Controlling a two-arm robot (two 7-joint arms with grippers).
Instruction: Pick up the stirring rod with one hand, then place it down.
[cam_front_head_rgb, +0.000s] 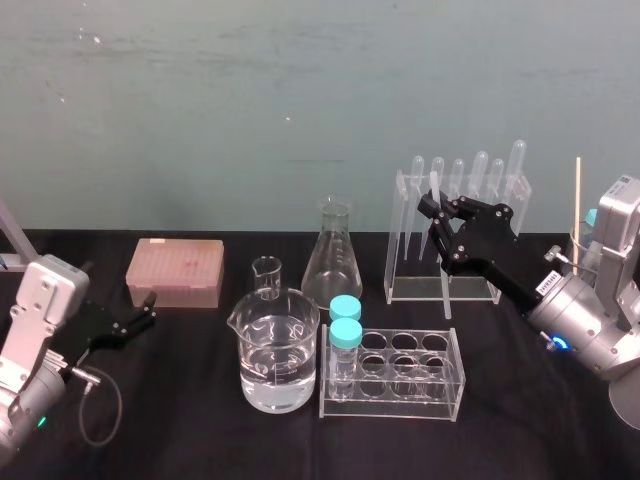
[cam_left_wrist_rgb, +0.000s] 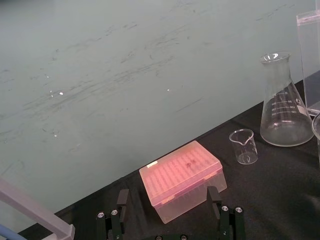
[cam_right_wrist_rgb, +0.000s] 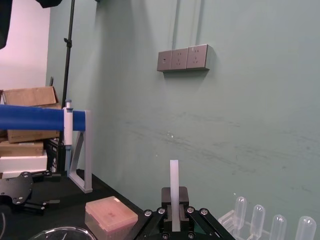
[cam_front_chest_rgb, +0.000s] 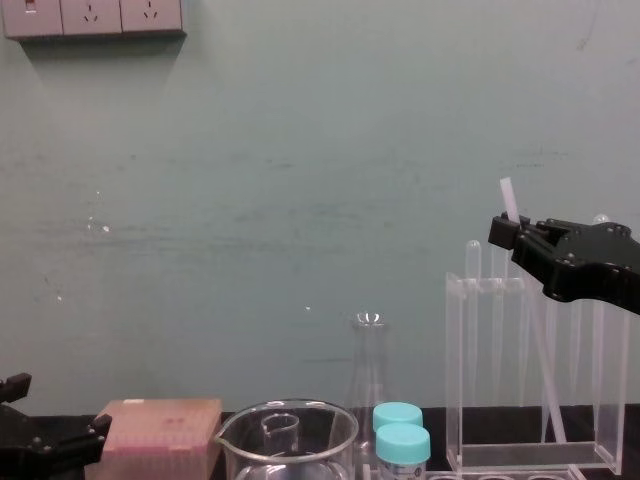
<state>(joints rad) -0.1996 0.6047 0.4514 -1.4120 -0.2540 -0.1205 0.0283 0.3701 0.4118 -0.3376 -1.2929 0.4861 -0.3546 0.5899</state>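
My right gripper (cam_front_head_rgb: 436, 212) is shut on the stirring rod (cam_front_head_rgb: 434, 184), a thin whitish translucent rod. It holds the rod raised and slightly tilted in front of the clear pipette rack (cam_front_head_rgb: 400, 235) at the back right. In the chest view the stirring rod (cam_front_chest_rgb: 540, 350) runs from above the right gripper (cam_front_chest_rgb: 512, 233) down towards the rack's base. The right wrist view shows the stirring rod (cam_right_wrist_rgb: 174, 185) standing up between the fingers of the right gripper (cam_right_wrist_rgb: 174, 220). At the table's left, my left gripper (cam_front_head_rgb: 145, 315) rests open and idle, its fingers (cam_left_wrist_rgb: 122, 200) apart before a pink box (cam_left_wrist_rgb: 182, 177).
A water-filled beaker (cam_front_head_rgb: 278, 350) and a small beaker (cam_front_head_rgb: 266, 275) stand at centre. Behind them is a conical flask (cam_front_head_rgb: 333, 255). A tube rack (cam_front_head_rgb: 440, 395) holds two blue-capped vials (cam_front_head_rgb: 345, 325). A pink tip box (cam_front_head_rgb: 175, 272) lies at the back left. A wooden stick (cam_front_head_rgb: 577, 195) stands at the far right.
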